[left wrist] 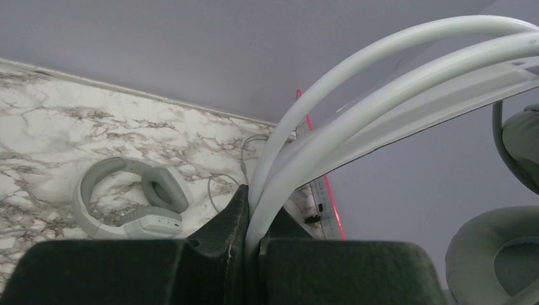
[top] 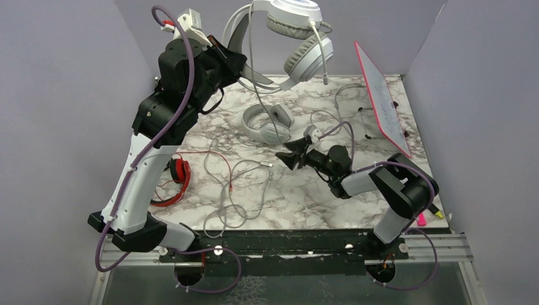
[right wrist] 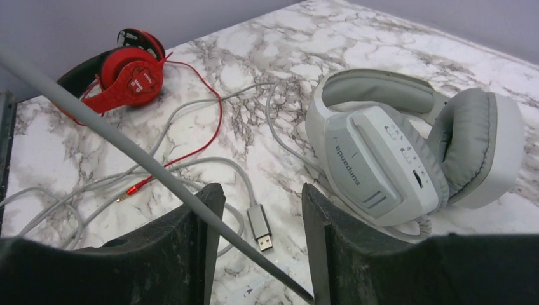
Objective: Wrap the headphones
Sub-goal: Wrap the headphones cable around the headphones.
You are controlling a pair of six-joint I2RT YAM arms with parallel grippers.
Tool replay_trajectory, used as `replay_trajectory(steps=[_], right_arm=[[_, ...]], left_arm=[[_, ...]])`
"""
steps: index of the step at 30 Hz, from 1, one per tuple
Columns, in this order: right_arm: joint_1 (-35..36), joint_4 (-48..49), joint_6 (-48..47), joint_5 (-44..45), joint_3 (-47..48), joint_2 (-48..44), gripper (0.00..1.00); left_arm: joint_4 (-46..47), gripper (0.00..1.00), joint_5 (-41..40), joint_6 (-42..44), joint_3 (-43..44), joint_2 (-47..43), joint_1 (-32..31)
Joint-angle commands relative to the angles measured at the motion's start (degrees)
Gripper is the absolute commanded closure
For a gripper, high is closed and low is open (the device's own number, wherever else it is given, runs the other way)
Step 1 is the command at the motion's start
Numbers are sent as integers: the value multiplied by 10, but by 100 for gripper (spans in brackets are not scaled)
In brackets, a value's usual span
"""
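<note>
The light is bright and even over the marble table (top: 299, 197), coming softly from above. Shadows are faint, just a pale one beneath the light grey headset (right wrist: 381, 159). The overhead view is crisp. At my left wrist, the white-silver headset (left wrist: 381, 70) sits close enough to go soft, and my left fingers (left wrist: 127, 273) show as dark blur. At my right wrist, the grey cable (right wrist: 127, 146) near the lens looks soft.
</note>
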Motion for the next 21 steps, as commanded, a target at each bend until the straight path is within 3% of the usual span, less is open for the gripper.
replay_trajectory(steps=[1,3,5,7,11,14,21], right_arm=[[-15,72,19,-19,-7,-12,57],[-42,40,57,-31,-25,-41,70],[-76,-23,87,-54,-24,-73,90],[-122,-105,102,-103,-7,-105,99],[-145,-200,110,-142,-37,-210,100],[-160,-297,92,-107,-53,-270,100],[-204,-261,168,-142,-142,-350,100]], left_arm=[[24,100,24,-5,50,-24,2],[20,100,36,6,65,-23,2],[18,100,53,10,75,-27,2],[18,100,70,22,78,-34,2],[15,100,39,66,84,-43,2],[22,100,17,70,85,-55,2],[27,100,13,85,81,-63,2]])
